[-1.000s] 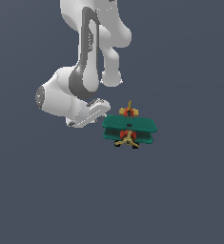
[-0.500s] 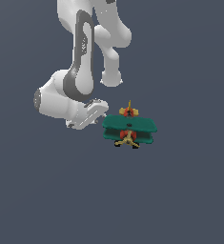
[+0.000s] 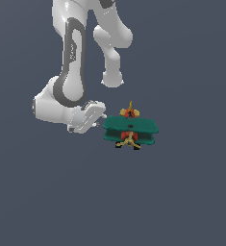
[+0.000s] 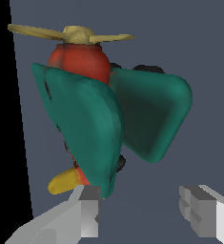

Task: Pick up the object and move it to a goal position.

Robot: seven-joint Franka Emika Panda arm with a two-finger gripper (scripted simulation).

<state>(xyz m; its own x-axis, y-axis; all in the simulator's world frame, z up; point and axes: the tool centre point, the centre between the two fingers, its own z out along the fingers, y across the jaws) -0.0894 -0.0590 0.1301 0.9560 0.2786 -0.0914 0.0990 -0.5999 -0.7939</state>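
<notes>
Exterior view: the toy biplane [image 3: 130,129] is sitting on the flat grey floor [image 3: 182,202], its teal wings spanning sideways and its yellow propeller facing the camera. The arm [image 3: 71,72] is reaching down on the exterior view's left of the plane, with the gripper [image 3: 101,116] sitting low beside the wing tip; contact cannot be determined here.

Wrist view: the biplane [image 4: 104,114] is filling the frame, red-orange body between two teal wings. The gripper [image 4: 141,209] is standing with its fingers [image 4: 87,209] spread apart, gripping nothing. One finger is lying just beside a wing edge.
</notes>
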